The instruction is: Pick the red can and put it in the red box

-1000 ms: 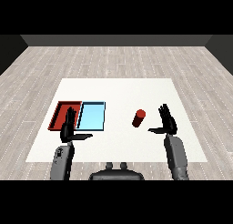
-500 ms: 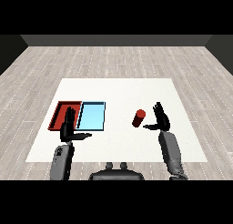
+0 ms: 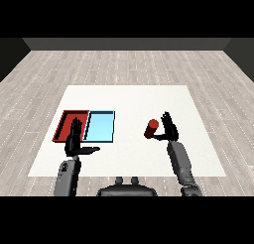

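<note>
Red can point(image 3: 152, 128) stands upright on the white surface point(image 3: 134, 99), right of the two trays and well apart from them, as we reach for it with our right robot hand point(image 3: 167, 131). That hand sits just beside the can on its right, fingers straight and spread, not yet curled round it; whether the thumb touches the can we cannot tell. Our left robot hand point(image 3: 75, 141) hovers at the near edge of the red box point(image 3: 65, 125), fingers straight, thumb out, holding nothing. The light blue tray point(image 3: 100, 126) lies touching the red box on its right, between the box and the can. By our reading, the job has barely begun: the can is ungrasped and unlifted, and the grasp, the carry across the blue tray and the release into the red box all remain.
</note>
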